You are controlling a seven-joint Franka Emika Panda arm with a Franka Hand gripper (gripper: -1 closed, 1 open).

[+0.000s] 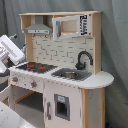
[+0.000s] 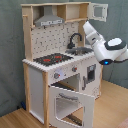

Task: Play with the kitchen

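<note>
The kitchen (image 1: 62, 82) is a tall white and light-wood toy unit, seen in both exterior views. It has a black-red hob (image 1: 35, 66), a sink (image 1: 70, 75) with a black tap (image 1: 82, 59), a pegboard back and a grey hood (image 1: 37, 30). In the second exterior view the oven door (image 2: 72, 102) stands open sideways, and the upper cupboard door (image 2: 98, 11) stands ajar. My white arm (image 2: 107, 49) reaches up from the second exterior view's right. Its gripper (image 2: 88, 26) end is high in front of the kitchen, touching nothing that I can see.
A grey curtain hangs behind the kitchen. The floor (image 2: 20, 117) is light wood. In the first exterior view part of my arm (image 1: 9, 50) fills the left edge beside the hob. A lower cupboard door with a dark window (image 1: 61, 106) is closed.
</note>
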